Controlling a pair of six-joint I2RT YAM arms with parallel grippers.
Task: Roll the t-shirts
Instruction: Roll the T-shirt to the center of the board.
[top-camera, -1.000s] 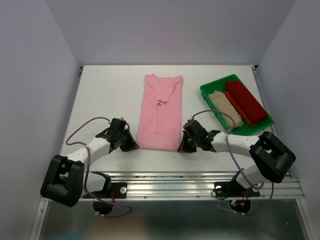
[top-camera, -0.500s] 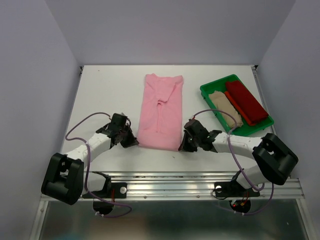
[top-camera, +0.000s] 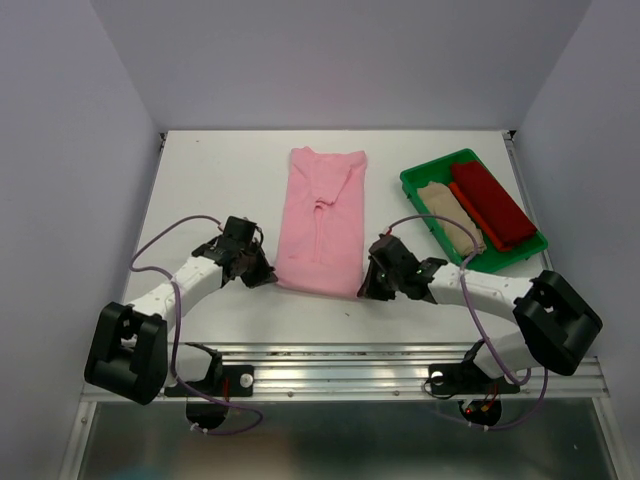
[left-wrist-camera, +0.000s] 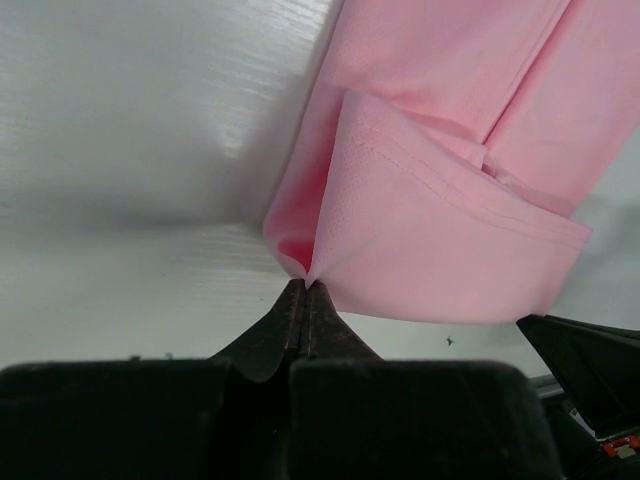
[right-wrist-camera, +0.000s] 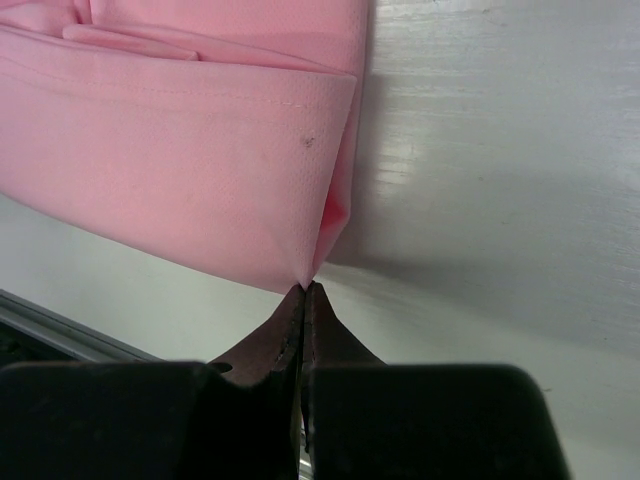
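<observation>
- The left end effector (top-camera: 262, 276) and the right end effector (top-camera: 368, 290) are both pinching the near hem corners of the pink t-shirt (top-camera: 322, 225).
- Rolling is barely starting; the shirt is lying mostly flat.

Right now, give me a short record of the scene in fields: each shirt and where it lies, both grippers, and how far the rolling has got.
pink t-shirt: folded into a long strip, flat on the table
left gripper: shut on its near left corner
right gripper: shut on its near right corner
green tray: right of the pink t-shirt
beige t-shirt: in the tray, bundled
dark red t-shirt: in the tray, beside the beige one
rolling: no roll yet in the pink t-shirt
</observation>
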